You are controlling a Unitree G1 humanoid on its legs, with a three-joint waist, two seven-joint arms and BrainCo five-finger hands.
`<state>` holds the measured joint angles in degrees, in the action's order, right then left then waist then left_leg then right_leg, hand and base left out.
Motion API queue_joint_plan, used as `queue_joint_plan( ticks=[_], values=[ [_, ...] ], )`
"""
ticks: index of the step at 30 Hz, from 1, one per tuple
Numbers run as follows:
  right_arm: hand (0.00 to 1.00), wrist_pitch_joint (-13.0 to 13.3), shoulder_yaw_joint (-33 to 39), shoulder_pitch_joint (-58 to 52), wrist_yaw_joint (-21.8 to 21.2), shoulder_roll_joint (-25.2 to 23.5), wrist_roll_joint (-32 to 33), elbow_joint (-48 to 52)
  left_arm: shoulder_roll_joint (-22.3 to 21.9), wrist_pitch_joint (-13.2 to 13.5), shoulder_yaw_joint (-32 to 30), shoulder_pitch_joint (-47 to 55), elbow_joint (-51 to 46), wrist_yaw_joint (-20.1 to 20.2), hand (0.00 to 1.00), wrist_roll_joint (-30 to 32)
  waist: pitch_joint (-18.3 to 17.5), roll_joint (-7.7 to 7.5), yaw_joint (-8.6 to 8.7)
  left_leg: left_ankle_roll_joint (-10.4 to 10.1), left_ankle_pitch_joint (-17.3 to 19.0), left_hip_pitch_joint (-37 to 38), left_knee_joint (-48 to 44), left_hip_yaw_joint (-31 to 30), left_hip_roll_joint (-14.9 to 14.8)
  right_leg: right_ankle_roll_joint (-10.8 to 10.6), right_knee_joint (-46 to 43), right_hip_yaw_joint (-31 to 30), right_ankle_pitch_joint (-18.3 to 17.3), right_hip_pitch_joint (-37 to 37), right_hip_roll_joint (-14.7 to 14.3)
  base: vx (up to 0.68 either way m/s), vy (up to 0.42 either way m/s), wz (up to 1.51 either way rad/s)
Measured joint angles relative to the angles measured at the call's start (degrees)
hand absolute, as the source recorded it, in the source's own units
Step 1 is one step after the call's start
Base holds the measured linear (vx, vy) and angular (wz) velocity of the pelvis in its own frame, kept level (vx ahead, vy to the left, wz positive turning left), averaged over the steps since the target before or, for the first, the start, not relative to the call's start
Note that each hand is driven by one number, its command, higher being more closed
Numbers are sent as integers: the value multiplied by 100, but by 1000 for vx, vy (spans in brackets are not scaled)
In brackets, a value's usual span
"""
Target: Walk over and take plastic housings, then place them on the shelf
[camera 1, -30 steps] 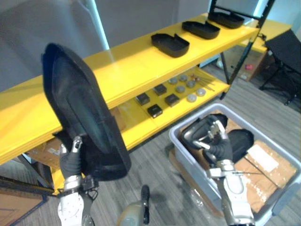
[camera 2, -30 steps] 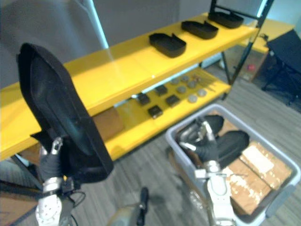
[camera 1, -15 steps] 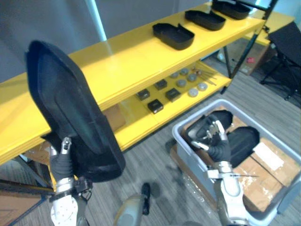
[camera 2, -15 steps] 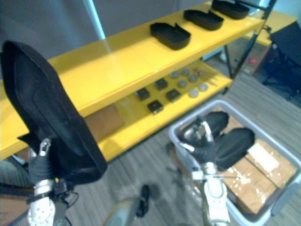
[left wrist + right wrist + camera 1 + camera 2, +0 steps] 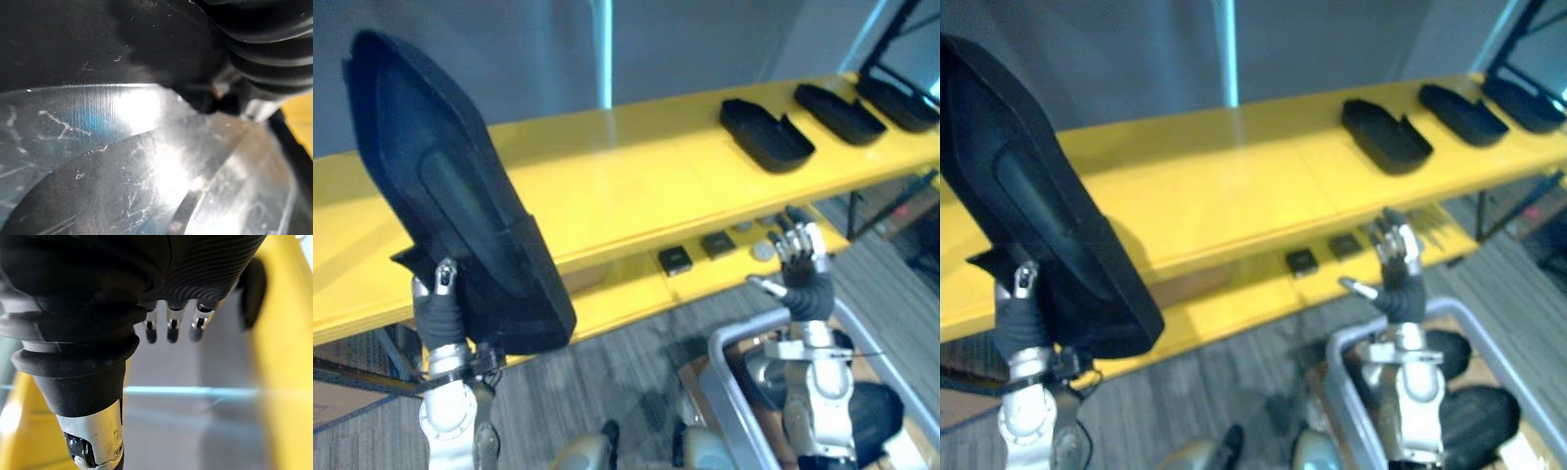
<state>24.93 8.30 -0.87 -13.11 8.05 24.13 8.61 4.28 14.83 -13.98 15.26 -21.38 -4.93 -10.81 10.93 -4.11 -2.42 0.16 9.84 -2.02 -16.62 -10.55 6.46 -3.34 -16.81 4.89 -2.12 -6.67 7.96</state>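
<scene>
The yellow shelf (image 5: 636, 186) spans our view. Before it our left hand (image 5: 438, 311) clamps a big black plastic housing (image 5: 450, 196) upright. A grey bin (image 5: 720, 357) sits below right, other housings (image 5: 766, 135) lie on the shelf, and our right hand (image 5: 803, 269) is raised, fingers apart, empty.

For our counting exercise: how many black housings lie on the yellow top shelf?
3 housings on the top shelf: one right of centre, the next further right, the last at the view's edge. Others may lie beyond.
</scene>
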Motion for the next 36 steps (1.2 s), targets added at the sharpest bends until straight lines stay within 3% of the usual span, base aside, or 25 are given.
queue_joint_plan(
  ticks=[1, 2, 4, 6, 7, 8, 9, 14, 18, 22, 24, 26, 32, 36],
  values=[
    [0, -7, 5, 64, -36, 30, 71, 2, -14, -36, 16, 25, 14, -9, 100, -1, -51, -44, -19, -17, 100, 0, -80, -10, 15, -143, 123, 47, -111, 126, 20, 274, -300, 45],
    [0, -56, 11, 193, -81, 157, 236, -5, -200, -100, 94, 112, 25, -27, 100, -13, -96, 124, -45, -154, 239, -26, -238, -93, -150, -115, 474, 271, -120, 404, -128, 213, -251, 57],
    [0, -184, 66, 232, -96, 266, 372, -4, -370, -138, 285, 220, 20, 21, 100, -16, -214, 335, -2, -204, 326, -108, -176, 212, -444, -38, 868, 629, -60, 696, -261, 164, -195, 77],
    [0, -410, 351, 210, -84, 247, 494, -71, -429, -147, 403, 107, 21, 174, 100, -15, -270, 493, 54, -263, 307, -89, 18, 1364, -1028, -3, 1047, 1050, -60, 926, -301, 114, -141, 88],
    [0, -437, 408, 194, -76, 245, 493, -71, -476, -147, 410, 54, 23, 186, 100, -15, -277, 515, 88, -327, 220, -77, 85, 1634, -1171, 0, 1048, 1161, -61, 956, -290, 91, -78, 76],
    [0, -489, 482, 190, -57, 221, 494, -76, -520, -147, 426, -28, 26, 196, 100, -16, -291, 570, 135, -449, 31, 32, 278, 1813, -1199, 1, 1040, 1265, -63, 1011, -245, 75, -2, 50],
    [0, -510, 512, 190, -33, 169, 489, -77, -506, -131, 434, -80, 17, 163, 100, -16, -297, 578, 114, -411, -122, 208, 554, 1818, -1096, 0, 1032, 1260, -63, 1043, -167, 70, 38, 31],
    [0, -530, 495, 123, 58, -287, 486, -69, -464, -167, 375, -106, 18, 137, 100, 4, -234, 406, 102, -379, -155, 372, 671, 1954, -985, -38, 1118, 1141, -44, 1103, -85, 9, 50, -13],
    [0, -532, 492, -265, 321, -643, 181, 171, -453, -378, 230, -86, 18, 289, 100, 299, -248, 322, 165, -355, -155, 525, 828, 2266, -954, -132, 1348, 815, 36, 1080, -97, -19, 22, -40],
    [0, -560, 493, -621, 303, -646, 77, 592, -187, -855, 163, -277, 57, 483, 100, 638, -257, 390, 340, -343, -148, 600, 932, 2536, -955, -145, 1565, 575, 188, 1050, -136, -3, 23, -35],
    [0, -590, 496, -801, 272, -638, -22, 867, 125, -1186, 174, -708, 317, 638, 100, 605, -277, 431, 384, -340, -151, 596, 979, 2701, -962, -135, 1693, 412, 303, 982, -174, 5, 13, -38],
    [0, -724, 435, -876, 159, -632, -21, 956, 382, -1472, 181, -1247, 784, 654, 100, 369, -286, 451, 556, -326, -164, 611, 1015, 2789, -953, -149, 1779, 292, 373, 971, -210, 9, 3, -30],
    [0, -1233, -203, -1378, -109, -632, -22, 1020, 782, -2139, 223, -2474, 2179, 386, 100, -65, -285, 541, 858, -323, -165, 861, 1140, 3169, -973, -151, 1858, -112, 451, 973, -278, 14, 5, -37],
    [0, -1538, -706, -1737, -314, -585, -19, 1047, 1232, -2467, 275, -3356, 3792, -35, 100, -450, -288, 658, 1129, -324, -165, 1056, 1241, 3478, -1005, -134, 1854, -405, 470, 962, -348, -13, -16, -37]
  ],
)
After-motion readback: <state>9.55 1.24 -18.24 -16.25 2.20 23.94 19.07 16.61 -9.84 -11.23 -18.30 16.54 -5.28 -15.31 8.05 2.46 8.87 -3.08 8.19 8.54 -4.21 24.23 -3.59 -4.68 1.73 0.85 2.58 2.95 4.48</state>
